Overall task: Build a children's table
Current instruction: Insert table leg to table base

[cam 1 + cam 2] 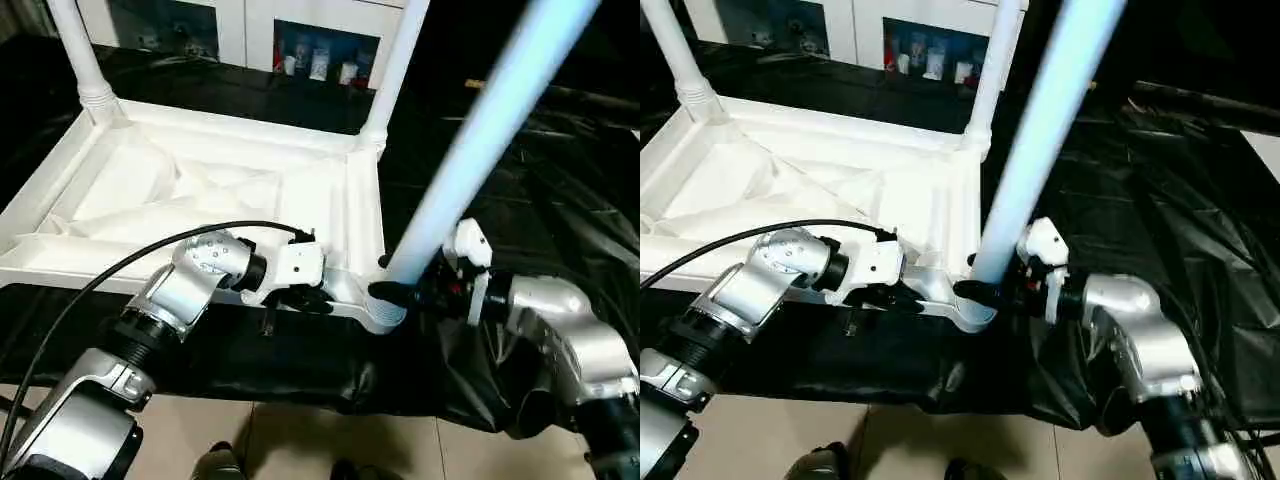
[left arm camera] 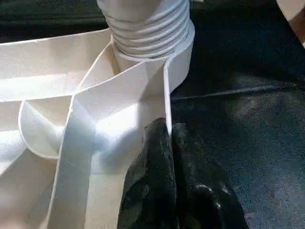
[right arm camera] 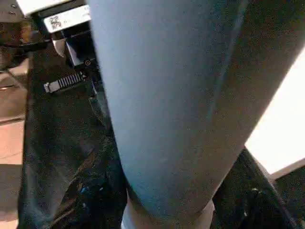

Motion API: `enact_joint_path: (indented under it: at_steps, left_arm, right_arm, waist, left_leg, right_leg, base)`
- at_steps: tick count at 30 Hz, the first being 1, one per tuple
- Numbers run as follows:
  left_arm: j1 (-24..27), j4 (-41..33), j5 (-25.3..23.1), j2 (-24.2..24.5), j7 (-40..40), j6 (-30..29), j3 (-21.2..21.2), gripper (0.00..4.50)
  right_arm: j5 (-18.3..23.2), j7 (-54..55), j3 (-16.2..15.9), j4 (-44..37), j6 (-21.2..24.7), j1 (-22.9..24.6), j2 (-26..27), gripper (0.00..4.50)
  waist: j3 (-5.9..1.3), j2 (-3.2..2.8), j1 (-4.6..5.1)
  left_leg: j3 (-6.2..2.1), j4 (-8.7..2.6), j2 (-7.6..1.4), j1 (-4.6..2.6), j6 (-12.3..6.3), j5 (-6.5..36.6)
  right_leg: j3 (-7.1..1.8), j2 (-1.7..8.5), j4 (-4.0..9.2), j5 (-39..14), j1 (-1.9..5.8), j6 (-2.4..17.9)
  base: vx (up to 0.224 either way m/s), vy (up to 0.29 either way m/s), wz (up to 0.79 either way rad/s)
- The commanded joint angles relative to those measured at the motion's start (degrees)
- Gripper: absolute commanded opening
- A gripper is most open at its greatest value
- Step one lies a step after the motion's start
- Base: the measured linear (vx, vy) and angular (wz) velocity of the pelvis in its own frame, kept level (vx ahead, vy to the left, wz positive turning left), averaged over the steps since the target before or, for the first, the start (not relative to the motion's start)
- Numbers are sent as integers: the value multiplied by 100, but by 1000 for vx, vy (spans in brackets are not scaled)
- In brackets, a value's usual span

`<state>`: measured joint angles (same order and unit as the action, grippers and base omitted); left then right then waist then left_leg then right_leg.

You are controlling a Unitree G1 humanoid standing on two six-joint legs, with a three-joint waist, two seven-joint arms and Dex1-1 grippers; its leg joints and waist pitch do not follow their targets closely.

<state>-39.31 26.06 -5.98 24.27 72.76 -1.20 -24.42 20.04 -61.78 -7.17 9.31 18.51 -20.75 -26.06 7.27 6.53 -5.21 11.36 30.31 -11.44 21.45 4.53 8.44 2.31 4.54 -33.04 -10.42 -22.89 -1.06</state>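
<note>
Silver-armed robot with white wrist housings

Rounded brushed-silver forearms; the left hand (image 1: 300,296) and right hand (image 1: 400,293) have black fingers; a black cable (image 1: 130,262) arcs over the left forearm.

The children's table (image 1: 330,190) is plain white, its ribbed underside and tube legs (image 1: 490,130) included. The work table (image 1: 560,190) is covered in glossy black cloth. The forearms (image 1: 185,290) are silver with black fingers (image 2: 157,191), and the floor (image 1: 300,440) is beige tile.
</note>
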Motion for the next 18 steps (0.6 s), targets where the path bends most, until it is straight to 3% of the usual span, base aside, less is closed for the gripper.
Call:
enact_joint_path:
  at_steps: [1,3,7,8,9,12,13,14,16,18]
  left_arm:
    - [-114,168,-171,-41,-283,11,12,0]
    - [-114,175,-169,-36,-291,20,13,0]
    - [-137,199,-166,-33,-309,24,21,0]
    - [-145,205,-163,-32,-310,26,25,0]
    - [-151,214,-162,-31,-313,30,30,0]
    - [-152,223,-157,-24,-317,35,42,0]
    - [-151,223,-157,-22,-317,37,42,0]
    - [-149,223,-157,-19,-318,39,44,0]
    - [-148,223,-157,-15,-318,41,44,0]
    - [-160,236,-157,-11,-313,48,45,0]
  right_arm:
    - [66,-210,-418,479,473,180,219,186]
    - [116,-156,-327,547,481,126,279,186]
    - [446,153,209,877,560,75,489,186]
    - [499,270,341,918,511,132,533,186]
    - [549,383,461,918,474,219,573,186]
    - [630,671,718,895,355,434,699,186]
    - [631,708,744,892,327,465,716,186]
    - [632,778,794,886,273,523,748,186]
    - [631,844,839,882,219,579,778,186]
    - [589,1046,978,839,17,766,905,186]
  waist:
    - [-230,-38,40]
    - [-241,-45,46]
    - [-253,-73,34]
    - [-266,-124,18]
    - [-269,-109,21]
    - [-280,-156,-3]
    - [-276,-148,-2]
    - [-278,-185,-11]
    - [-277,-162,-6]
    - [-280,-243,-27]
  left_leg:
    - [-143,-362,-265,-117,-58,1927]
    - [-136,-361,-261,-124,-23,1937]
    - [-137,-365,-260,-125,4,1959]
    - [-140,-364,-260,-130,16,1931]
    - [-125,-362,-256,-126,27,1928]
    - [-128,-370,-251,-129,56,1937]
    - [-124,-368,-254,-132,57,1968]
    - [-134,-376,-253,-130,69,1974]
    - [-129,-378,-248,-119,77,1995]
    - [-133,-380,-253,-139,102,2067]
  right_leg:
    - [-241,438,491,-2768,45,861]
    - [-240,425,482,-2691,38,896]
    - [-240,427,474,-2545,47,964]
    - [-237,427,458,-2441,56,996]
    - [-236,411,460,-2334,59,1010]
    - [-228,405,440,-2184,71,1058]
    - [-231,408,442,-2168,63,1074]
    - [-229,410,439,-2167,74,1078]
    - [-225,404,439,-2180,85,1083]
    - [-234,416,453,-2204,70,1087]
  base:
    - [0,0,0]
    - [0,0,0]
    - [0,0,0]
    - [0,0,0]
    - [0,0,0]
    - [0,0,0]
    - [0,0,0]
    - [0,0,0]
    - [0,0,0]
    - [0,0,0]
